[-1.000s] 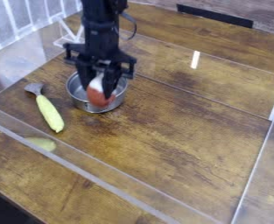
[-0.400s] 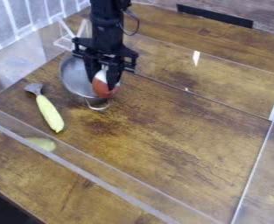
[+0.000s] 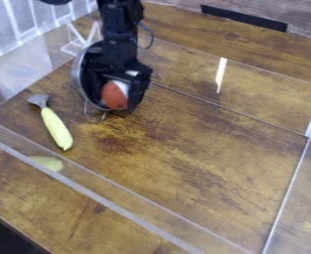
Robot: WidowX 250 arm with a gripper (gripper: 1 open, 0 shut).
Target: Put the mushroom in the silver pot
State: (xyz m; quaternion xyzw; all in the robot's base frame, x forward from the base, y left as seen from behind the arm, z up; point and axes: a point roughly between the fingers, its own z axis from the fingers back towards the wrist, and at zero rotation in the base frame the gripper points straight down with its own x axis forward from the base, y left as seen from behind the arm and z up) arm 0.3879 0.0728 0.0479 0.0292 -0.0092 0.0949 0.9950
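Observation:
The silver pot [image 3: 83, 92] is tipped up on its side at the back left of the wooden table, its rim showing around the arm's dark fingers. The mushroom [image 3: 112, 96], a reddish cap with a pale patch, is held between my gripper's fingers at the pot's mouth. My gripper [image 3: 115, 85] hangs straight down over the pot's mouth. Its dark fingers are closed on the mushroom, one on each side. The picture is blurred there, so the fingertips and part of the pot's inside are hard to make out.
A utensil with a yellow handle and a grey head lies left of the pot. Its yellowish reflection shows in the clear plastic wall [image 3: 144, 220] that fences the table's front. A white rack [image 3: 19, 30] stands at the back left.
The gripper came down into the pot with the mushroom between its fingers. The fingers are still closed on the mushroom. The pot has tipped up on its side.

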